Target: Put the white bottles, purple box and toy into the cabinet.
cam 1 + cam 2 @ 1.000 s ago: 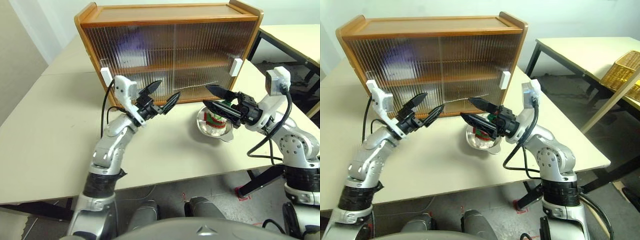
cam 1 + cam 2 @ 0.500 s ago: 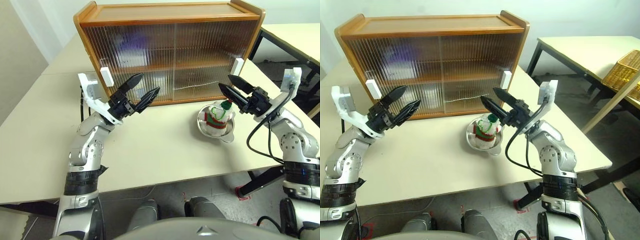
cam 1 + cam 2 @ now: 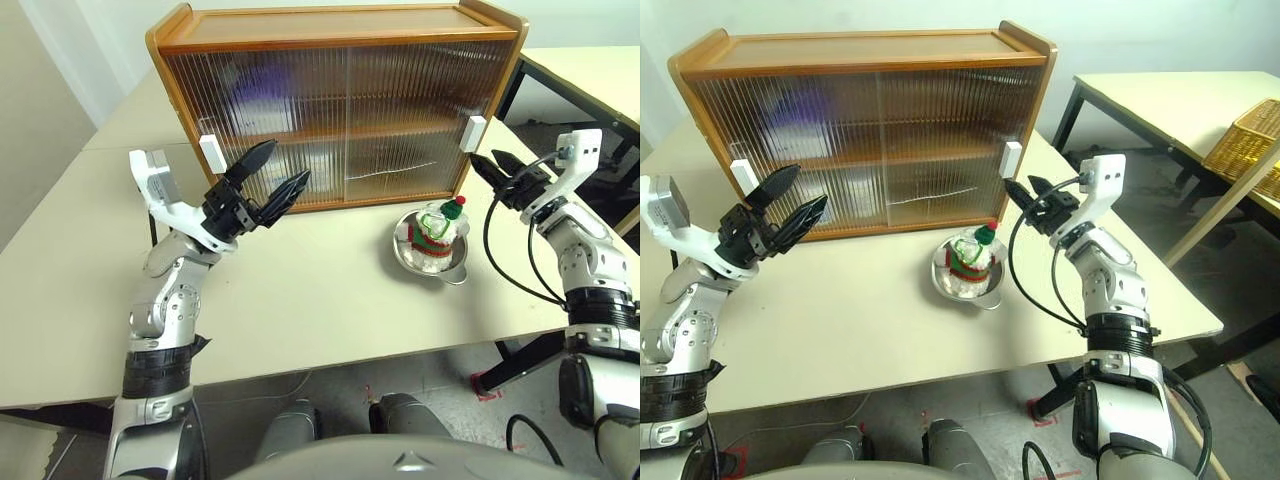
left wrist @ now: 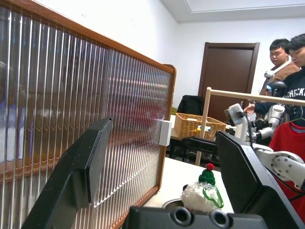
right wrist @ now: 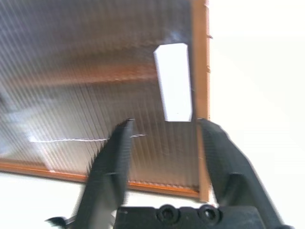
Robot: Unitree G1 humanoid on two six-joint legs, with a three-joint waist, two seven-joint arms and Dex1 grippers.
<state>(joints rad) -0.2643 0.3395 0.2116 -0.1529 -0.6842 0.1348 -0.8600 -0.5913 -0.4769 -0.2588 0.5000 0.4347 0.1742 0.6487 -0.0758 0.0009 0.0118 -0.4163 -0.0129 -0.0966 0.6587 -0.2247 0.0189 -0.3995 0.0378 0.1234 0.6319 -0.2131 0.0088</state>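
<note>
Cabinet (image 5: 95,71) door's white handle (image 5: 174,81) between parted black fingers (image 5: 112,157)

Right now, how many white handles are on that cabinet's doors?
2. One handle sits at the cabinet's left edge, the other handle at its right edge, just ahead of the right hand.

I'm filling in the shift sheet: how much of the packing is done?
Done: a purple blur and pale shapes show behind the cabinet's shut ribbed doors, likely the box and bottles. In hand: the right tool, empty, points at the right door handle. Left: the toy sits in the steel bowl outside.
</note>
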